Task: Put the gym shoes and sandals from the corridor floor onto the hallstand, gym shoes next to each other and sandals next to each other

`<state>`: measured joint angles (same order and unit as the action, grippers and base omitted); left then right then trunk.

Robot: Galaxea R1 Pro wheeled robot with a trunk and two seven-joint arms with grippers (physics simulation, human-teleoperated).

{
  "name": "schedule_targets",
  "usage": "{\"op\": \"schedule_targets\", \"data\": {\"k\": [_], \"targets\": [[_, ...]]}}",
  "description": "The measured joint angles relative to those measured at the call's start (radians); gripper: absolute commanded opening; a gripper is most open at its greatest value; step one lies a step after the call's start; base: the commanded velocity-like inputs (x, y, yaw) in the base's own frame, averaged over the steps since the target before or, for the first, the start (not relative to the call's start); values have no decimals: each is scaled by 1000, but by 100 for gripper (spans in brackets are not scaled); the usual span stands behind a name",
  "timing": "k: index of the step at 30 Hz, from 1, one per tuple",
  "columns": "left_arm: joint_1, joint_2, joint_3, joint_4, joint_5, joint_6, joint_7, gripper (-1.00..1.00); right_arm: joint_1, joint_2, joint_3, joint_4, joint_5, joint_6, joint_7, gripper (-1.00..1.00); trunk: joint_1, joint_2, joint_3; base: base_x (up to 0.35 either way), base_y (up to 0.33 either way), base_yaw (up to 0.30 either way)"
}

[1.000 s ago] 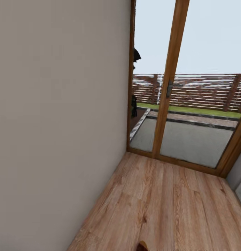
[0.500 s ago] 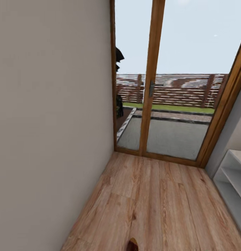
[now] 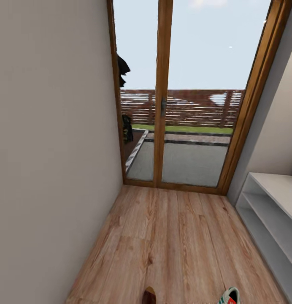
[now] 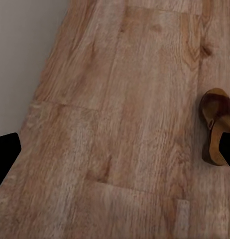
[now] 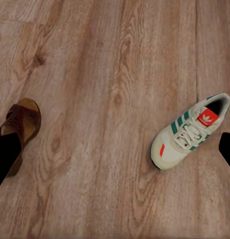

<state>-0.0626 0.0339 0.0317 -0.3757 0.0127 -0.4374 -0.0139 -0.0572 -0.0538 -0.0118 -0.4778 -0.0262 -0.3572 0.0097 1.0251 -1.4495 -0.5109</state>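
Note:
Only the toe of a brown sandal [image 3: 149, 295] shows at the head view's bottom edge, on the corridor floor [image 3: 179, 236]. The heel end of a white gym shoe [image 3: 229, 297] with teal stripes lies to its right. The light-grey hallstand [image 3: 268, 202] stands along the right wall. In the left wrist view a sandal [image 4: 217, 124] lies on the planks beside one dark finger of my open left gripper [image 4: 116, 154]. The right wrist view has a sandal [image 5: 20, 124] and a gym shoe [image 5: 190, 132] on the floor, with my open right gripper [image 5: 116, 154] above the bare planks between them.
A beige wall [image 3: 53, 160] runs along the left. A wood-framed glass door [image 3: 163, 105] closes the corridor's far end, with a yard and fence behind it. Bare plank floor stretches from the shoes to the door.
The head camera has swung to the right: the wall and door slid left in the picture, more of the hallstand came into view at the right, and the gym shoe's heel end appeared at the bottom.

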Motion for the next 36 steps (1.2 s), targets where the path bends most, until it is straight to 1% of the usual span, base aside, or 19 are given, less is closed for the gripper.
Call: {"op": "schedule_targets", "data": {"k": [7, 27, 32, 36], "targets": [[0, 0, 0, 0, 0, 0, 0, 100, 0, 0, 0, 1, 1, 0, 0, 100, 0, 0, 0, 0, 53, -275], [0, 0, 0, 1, 0, 0, 0, 100, 0, 0, 0, 2, 0, 0, 0, 100, 0, 0, 0, 0, 269, -274], [0, 0, 0, 1, 0, 0, 0, 100, 0, 0, 0, 1, 0, 0, 0, 100, 0, 0, 0, 0, 134, -244], [0, 0, 0, 1, 0, 0, 0, 100, 0, 0, 0, 2, 0, 0, 0, 100, 0, 0, 0, 0, 38, -143]]}}
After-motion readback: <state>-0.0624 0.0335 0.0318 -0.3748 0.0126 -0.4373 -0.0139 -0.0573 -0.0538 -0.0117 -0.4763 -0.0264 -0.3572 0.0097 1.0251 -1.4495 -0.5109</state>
